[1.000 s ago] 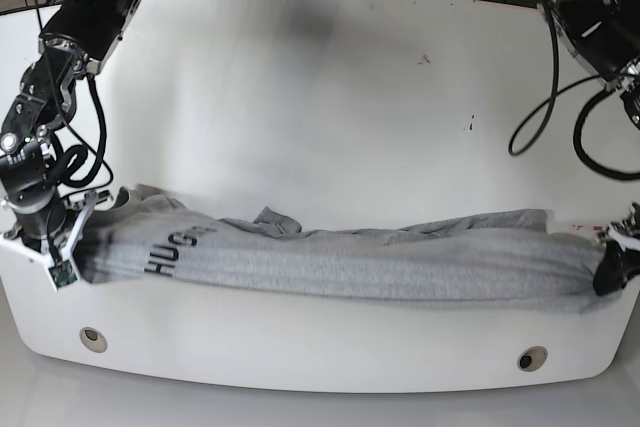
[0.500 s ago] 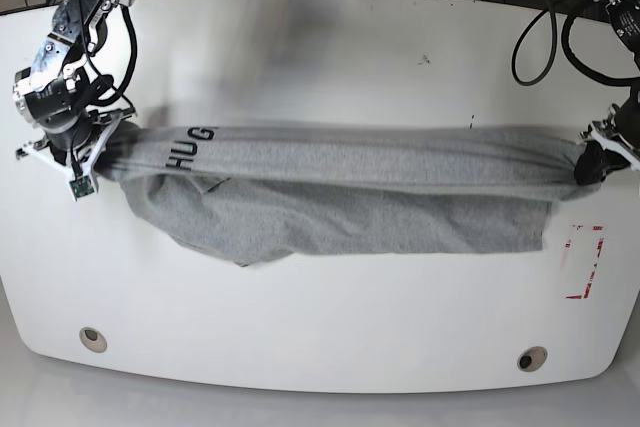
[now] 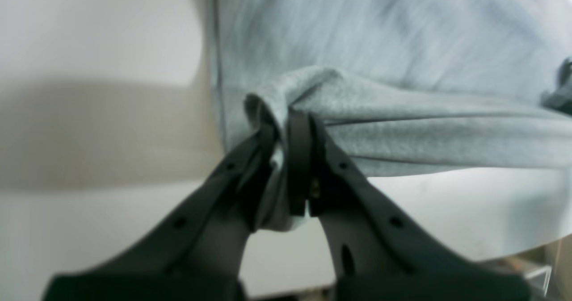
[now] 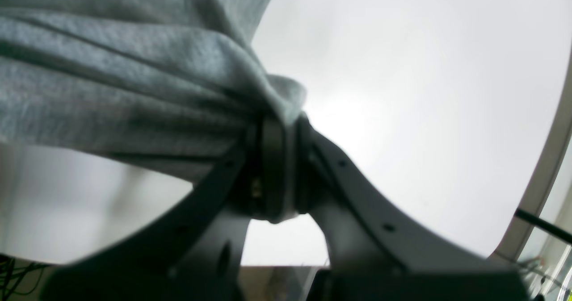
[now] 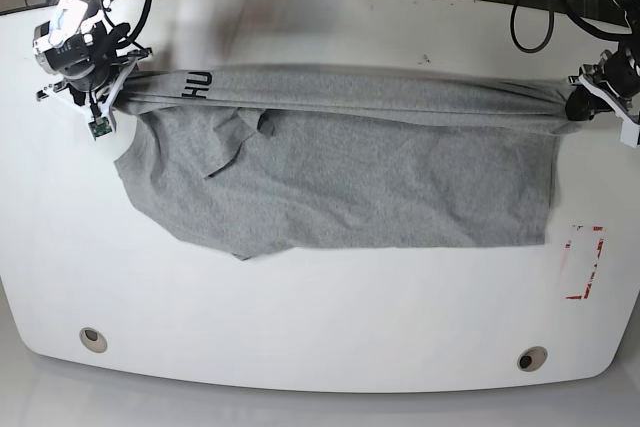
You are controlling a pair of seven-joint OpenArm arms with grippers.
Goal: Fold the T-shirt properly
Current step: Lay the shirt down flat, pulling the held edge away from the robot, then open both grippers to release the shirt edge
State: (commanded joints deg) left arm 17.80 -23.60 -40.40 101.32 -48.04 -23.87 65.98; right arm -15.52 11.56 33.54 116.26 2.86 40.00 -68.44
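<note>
Base view: the T-shirt (image 5: 340, 187) is held taut along its far edge above the tabletop (image 5: 320, 327), the jaws of the left gripper (image 5: 583, 105) and right gripper (image 5: 112, 87) clamped on bunched opposite ends, presumably so the hanging cloth can be spread flat.

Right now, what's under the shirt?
Under the shirt only the white table shows around its edges. Anything beneath the cloth is covered, so it cannot be seen.

One T-shirt (image 5: 340, 182), two hands, one table (image 5: 320, 327).
</note>
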